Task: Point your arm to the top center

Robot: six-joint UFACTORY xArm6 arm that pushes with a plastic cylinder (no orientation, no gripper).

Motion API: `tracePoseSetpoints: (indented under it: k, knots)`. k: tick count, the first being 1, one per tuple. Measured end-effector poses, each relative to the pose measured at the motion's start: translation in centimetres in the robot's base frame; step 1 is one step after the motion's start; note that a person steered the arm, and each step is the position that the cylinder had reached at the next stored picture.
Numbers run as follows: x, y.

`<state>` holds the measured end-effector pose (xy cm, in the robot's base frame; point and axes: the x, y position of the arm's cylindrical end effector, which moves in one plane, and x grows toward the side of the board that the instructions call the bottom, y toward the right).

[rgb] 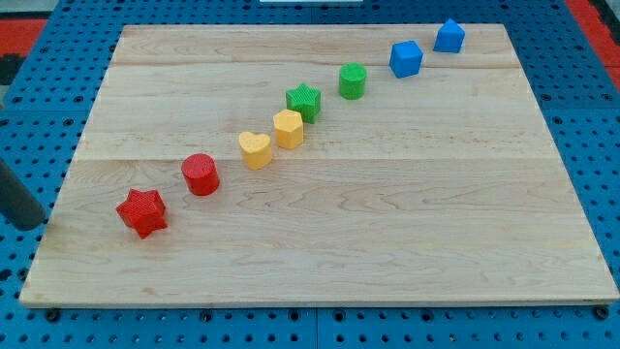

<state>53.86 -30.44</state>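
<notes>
Several blocks lie in a diagonal line across the wooden board (387,233), from the view's lower left to its upper right. They are a red star (142,212), a red cylinder (201,174), a yellow heart (256,150), a yellow hexagon (289,129), a green star (304,101), a green cylinder (353,80), a blue cube (406,58) and a blue triangular block (449,36). My dark rod enters at the view's left edge, and my tip (29,223) is just off the board's left side, left of the red star.
The board lies on a blue pegboard surface (591,145) that shows on all sides. A red patch (596,15) shows at the view's top right corner.
</notes>
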Motion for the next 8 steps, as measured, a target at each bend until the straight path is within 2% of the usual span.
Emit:
tracePoseSetpoints:
  k: [1,2,4,5,8]
  knots:
    - [3.9,0.0]
    - [3.2,0.0]
    - [-6.9,2.2]
    - [-13.3,5.8]
    - [-31.6,23.4]
